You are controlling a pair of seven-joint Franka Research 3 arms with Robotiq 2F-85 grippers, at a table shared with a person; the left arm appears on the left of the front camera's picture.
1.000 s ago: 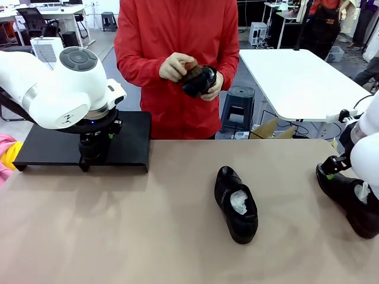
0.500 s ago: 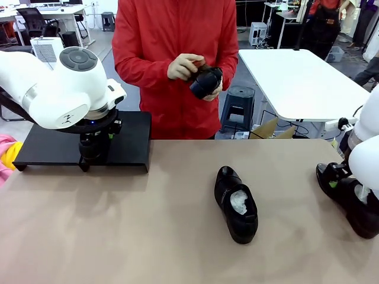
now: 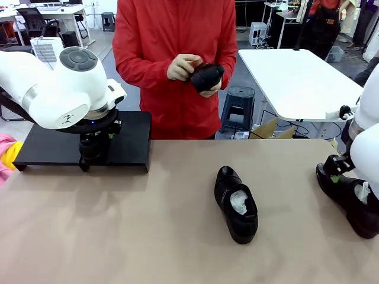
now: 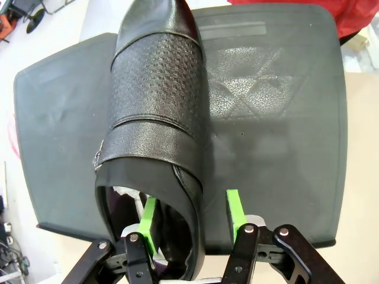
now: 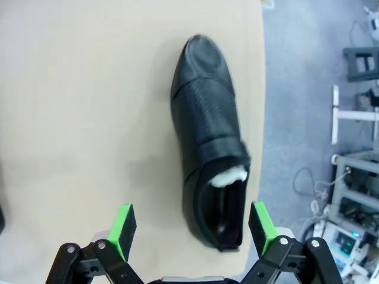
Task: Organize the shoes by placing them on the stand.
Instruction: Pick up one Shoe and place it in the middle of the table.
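- Gripping the first shoe (image 4: 157,118) by the side wall of its opening, my left claw (image 4: 190,210) has one green pad inside and one outside, closed on the leather. A little white paper shows just inside the opening.
- Directly beneath that claw, and spreading out beyond it, is the stand (image 4: 278,118). The shoe's toe points away from the claw across the panel. I cannot tell whether the sole touches the panel or hangs just above it.
- My right claw (image 5: 192,228) is spread wide and grips nothing. The second shoe (image 5: 207,148) lies on the table (image 5: 89,89) below it, with its heel end nearest the pads, its toe pointing away and the table edge close beside it.
- Farther out, between my two claws and well apart from both, the middle shoe (image 3: 237,204) lies on the table.
- Farthest off, across the table, the person's hands (image 3: 180,66) hold the fourth shoe (image 3: 206,76) at chest height.
- Progress, as I judge it: no shoe stands released on the stand yet. One is about to be set down and three remain.
- Writing: I can read no brand, label or lettering on the shoes or the stand.
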